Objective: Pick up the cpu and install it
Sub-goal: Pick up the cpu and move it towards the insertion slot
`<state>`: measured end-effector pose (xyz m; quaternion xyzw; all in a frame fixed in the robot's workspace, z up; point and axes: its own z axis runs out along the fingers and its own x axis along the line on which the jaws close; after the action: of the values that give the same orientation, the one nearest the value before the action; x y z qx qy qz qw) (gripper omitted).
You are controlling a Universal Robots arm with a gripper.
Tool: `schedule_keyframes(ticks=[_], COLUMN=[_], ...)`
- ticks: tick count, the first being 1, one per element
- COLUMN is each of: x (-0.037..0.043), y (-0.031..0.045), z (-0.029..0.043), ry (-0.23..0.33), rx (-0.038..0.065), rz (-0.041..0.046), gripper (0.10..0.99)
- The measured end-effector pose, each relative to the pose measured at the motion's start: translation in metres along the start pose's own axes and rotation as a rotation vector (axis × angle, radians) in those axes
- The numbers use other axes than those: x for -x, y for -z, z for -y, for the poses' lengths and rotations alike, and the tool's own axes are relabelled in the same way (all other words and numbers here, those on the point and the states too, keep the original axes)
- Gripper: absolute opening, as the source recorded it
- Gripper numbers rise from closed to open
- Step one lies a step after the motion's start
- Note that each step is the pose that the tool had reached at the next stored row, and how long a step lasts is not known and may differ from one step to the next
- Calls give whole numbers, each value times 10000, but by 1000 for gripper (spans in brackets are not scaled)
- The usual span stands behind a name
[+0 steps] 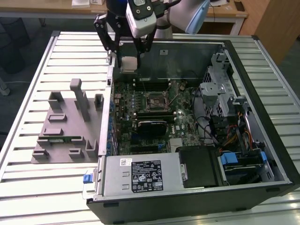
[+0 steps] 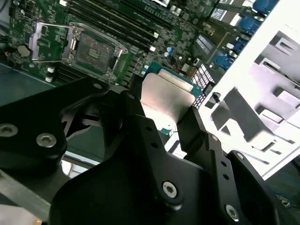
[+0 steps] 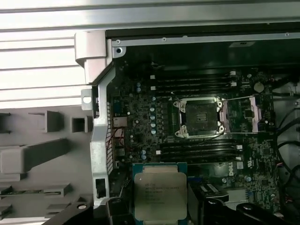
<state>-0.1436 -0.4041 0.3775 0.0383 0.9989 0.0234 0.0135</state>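
1 cpu (image 3: 160,194), 1 socket (image 3: 200,117), 1 case (image 1: 187,56)

In the second wrist view, the fingers of the gripper (image 2: 161,107) cover both side edges and the rear portion of the cpu (image 2: 165,93). In the first wrist view, the picture edge truncates the cpu (image 3: 160,192). In the exterior view, it truncates the arm (image 1: 187,14) and the computer case (image 1: 187,208).

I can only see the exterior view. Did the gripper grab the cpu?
Observer: Yes. In both wrist views the gripper pinches the cpu by two opposite edges.
Operator: Is the socket open?
Observer: Yes. In the first wrist view its frame is flipped open beside the socket, which is empty.
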Motion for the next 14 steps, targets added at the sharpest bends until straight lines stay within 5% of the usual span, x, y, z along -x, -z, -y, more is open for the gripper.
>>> schedule_keyframes(ticks=[14], x=[348], y=[-10], z=[-27], ry=[-1], rx=[-2], rz=[-24], gripper=[541])
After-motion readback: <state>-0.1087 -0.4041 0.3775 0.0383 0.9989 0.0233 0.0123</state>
